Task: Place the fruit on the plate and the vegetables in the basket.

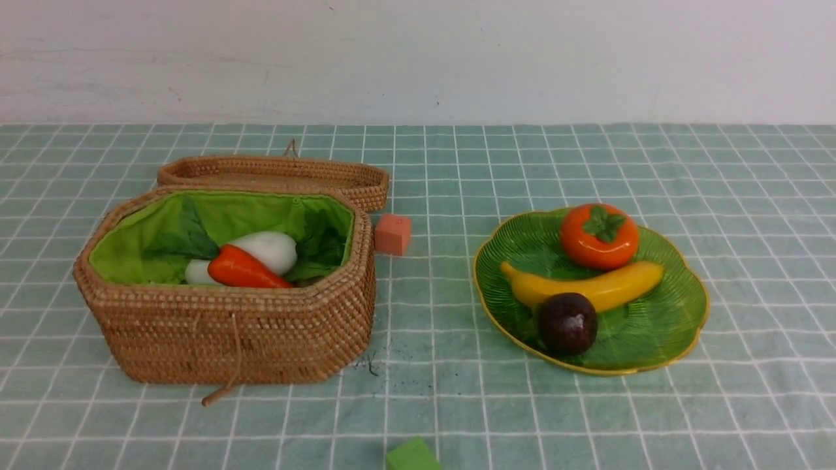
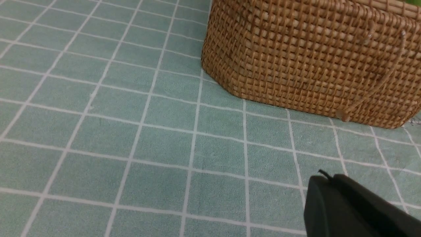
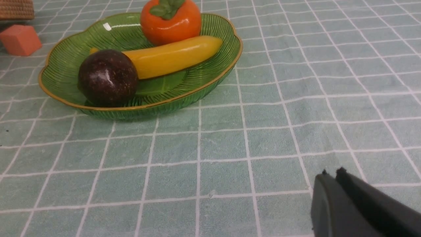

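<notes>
The green plate (image 1: 679, 307) holds the orange persimmon (image 1: 599, 235), the yellow banana (image 1: 588, 284) and the dark mangosteen (image 1: 567, 323). The open wicker basket (image 1: 228, 333) holds the white radish (image 1: 264, 250) and the orange carrot (image 1: 243, 269) on its green lining. Eggplant and gourd are not in view. Neither gripper shows in the front view. My left gripper (image 2: 324, 177) is shut and empty over the cloth, near the basket's wall (image 2: 306, 59). My right gripper (image 3: 330, 174) is shut and empty, well apart from the plate (image 3: 62, 69) with its persimmon (image 3: 171, 23), banana (image 3: 174, 56) and mangosteen (image 3: 108, 77).
The basket's lid (image 1: 274, 175) lies behind the basket. A pink cube (image 1: 392, 234) sits between basket and plate, also in the right wrist view (image 3: 20, 39). A green cube (image 1: 411, 455) lies at the front edge. A green checked cloth (image 1: 431, 391) covers the table.
</notes>
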Robot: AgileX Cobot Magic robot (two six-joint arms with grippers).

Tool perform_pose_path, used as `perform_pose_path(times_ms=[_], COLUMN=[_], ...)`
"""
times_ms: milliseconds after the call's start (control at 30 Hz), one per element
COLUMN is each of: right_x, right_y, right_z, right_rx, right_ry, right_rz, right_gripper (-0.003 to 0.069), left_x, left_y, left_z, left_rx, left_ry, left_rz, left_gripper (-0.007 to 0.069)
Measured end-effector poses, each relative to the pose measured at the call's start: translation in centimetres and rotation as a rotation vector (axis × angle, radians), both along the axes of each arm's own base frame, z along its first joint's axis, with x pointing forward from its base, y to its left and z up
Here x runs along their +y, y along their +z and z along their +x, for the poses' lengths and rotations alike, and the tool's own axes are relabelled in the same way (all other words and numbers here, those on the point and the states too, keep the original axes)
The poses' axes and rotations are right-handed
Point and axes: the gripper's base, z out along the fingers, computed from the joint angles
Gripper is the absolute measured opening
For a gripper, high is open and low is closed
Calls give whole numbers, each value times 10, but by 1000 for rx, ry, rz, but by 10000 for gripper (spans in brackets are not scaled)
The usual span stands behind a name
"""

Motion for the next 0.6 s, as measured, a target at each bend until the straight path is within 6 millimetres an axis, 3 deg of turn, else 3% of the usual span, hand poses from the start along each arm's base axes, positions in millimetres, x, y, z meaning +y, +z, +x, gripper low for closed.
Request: perform_pose_path(times_ms=[600], right_x=[0], right_y=[0], right_z=[0], right_rx=[0], right_ry=[0], right_rz=[0], right_gripper=[34], left_x=[0], left_y=[0], left_z=[0], left_rx=[1], left_ry=[0], left_rz=[-1], left_gripper=[-13])
